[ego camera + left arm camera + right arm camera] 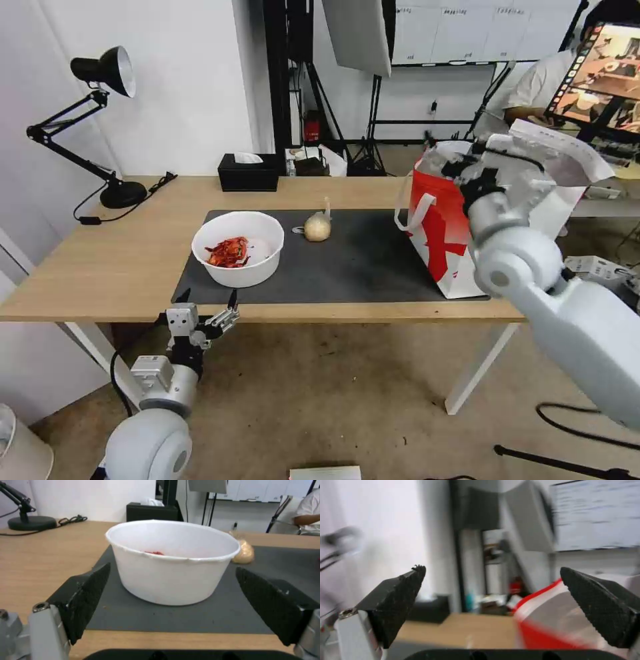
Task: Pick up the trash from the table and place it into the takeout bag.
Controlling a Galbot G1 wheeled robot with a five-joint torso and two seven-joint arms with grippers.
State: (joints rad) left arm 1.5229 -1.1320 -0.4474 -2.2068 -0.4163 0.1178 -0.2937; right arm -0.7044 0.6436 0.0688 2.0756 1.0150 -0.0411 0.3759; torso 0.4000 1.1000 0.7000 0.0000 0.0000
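My left gripper (208, 303) hangs at the near edge of the counter (100, 267), fingers (85, 592) spread wide and empty, just short of the white bowl (238, 248) with red scraps that sits on the grey mat (360, 260). To the right of the bowl lies the small knotted bag (318, 227). My right gripper (493, 580) is raised beside the mouth of the red-and-white takeout bag (437, 233) at the mat's right end, fingers (600, 607) wide, holding nothing.
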